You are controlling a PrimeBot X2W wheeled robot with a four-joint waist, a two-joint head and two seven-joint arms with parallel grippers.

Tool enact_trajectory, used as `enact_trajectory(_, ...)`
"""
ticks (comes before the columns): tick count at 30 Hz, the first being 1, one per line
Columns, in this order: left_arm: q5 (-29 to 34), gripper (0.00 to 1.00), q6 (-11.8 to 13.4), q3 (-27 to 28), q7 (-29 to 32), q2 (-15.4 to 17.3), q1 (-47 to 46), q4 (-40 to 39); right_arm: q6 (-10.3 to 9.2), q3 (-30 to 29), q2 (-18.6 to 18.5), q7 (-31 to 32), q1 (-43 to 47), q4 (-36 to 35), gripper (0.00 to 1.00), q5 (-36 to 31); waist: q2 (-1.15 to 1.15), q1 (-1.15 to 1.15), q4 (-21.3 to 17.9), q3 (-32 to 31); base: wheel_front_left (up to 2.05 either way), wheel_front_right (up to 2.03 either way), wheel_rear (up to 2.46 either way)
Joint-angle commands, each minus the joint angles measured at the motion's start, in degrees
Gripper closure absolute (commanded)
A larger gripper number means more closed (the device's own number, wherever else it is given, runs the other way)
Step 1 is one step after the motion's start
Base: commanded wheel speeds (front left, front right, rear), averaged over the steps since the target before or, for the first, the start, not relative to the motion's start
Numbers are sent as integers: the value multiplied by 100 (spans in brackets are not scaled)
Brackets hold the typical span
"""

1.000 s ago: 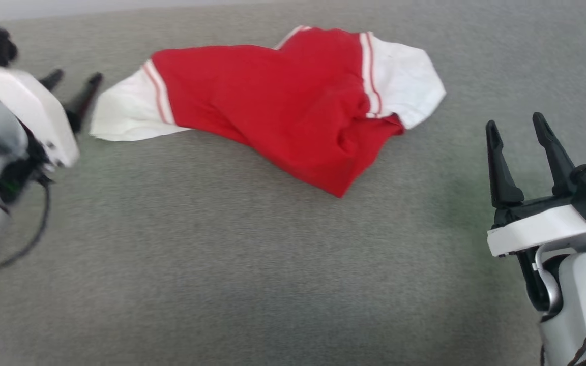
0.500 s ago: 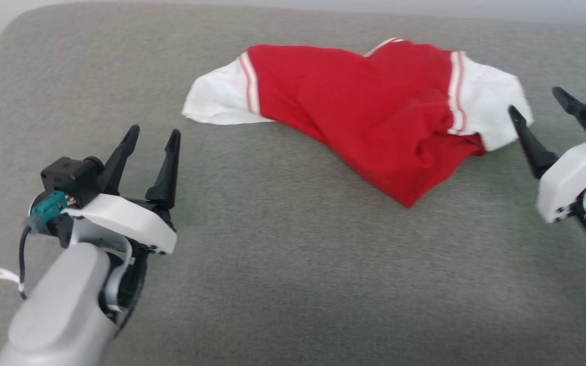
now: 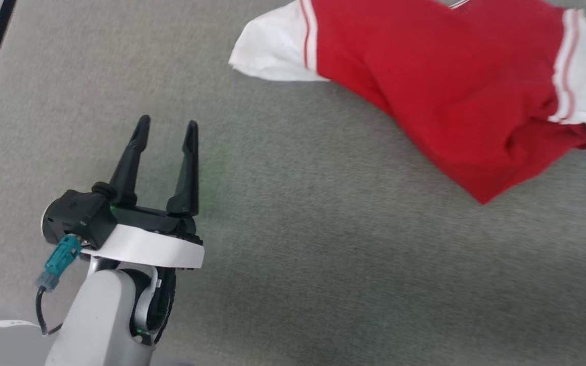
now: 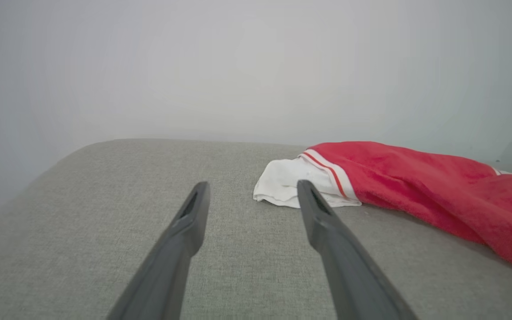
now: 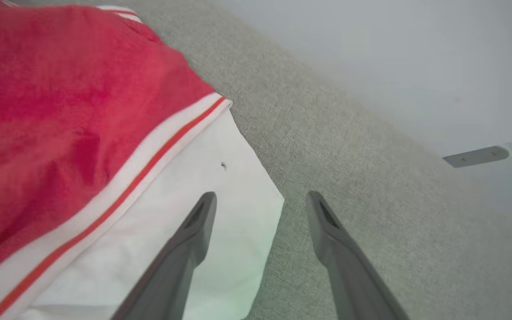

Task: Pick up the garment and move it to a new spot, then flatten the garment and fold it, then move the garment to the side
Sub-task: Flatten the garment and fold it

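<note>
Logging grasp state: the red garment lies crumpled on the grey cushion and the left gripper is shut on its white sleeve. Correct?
Not quite. The left gripper is open and short of the white sleeve, holding nothing; the left wrist view shows it. The garment does lie crumpled on the grey cushion.

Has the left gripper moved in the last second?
Yes. The left gripper has drawn back toward the robot, away from the white sleeve of the garment.

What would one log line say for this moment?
garment: crumpled, unheld | left gripper: open, empty | right gripper: open, at sleeve edge
</note>
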Motion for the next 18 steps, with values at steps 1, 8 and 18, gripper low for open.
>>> enact_trajectory(1,51,0,-48,46,-28,-36,-3,-2,-1,10,-62,83,-104,37,0,72,0,0,252,256,0,0,0)
enact_trajectory(8,369,0,-459,377,-29,-451,-136,-44,0,514,-319,983,-719,309,0,710,0,0,484,650,0,0,0)
enact_trajectory(18,512,0,-655,652,-29,-538,-311,-185,0,976,-293,1962,-780,535,100,1219,0,0,417,869,0,0,0)
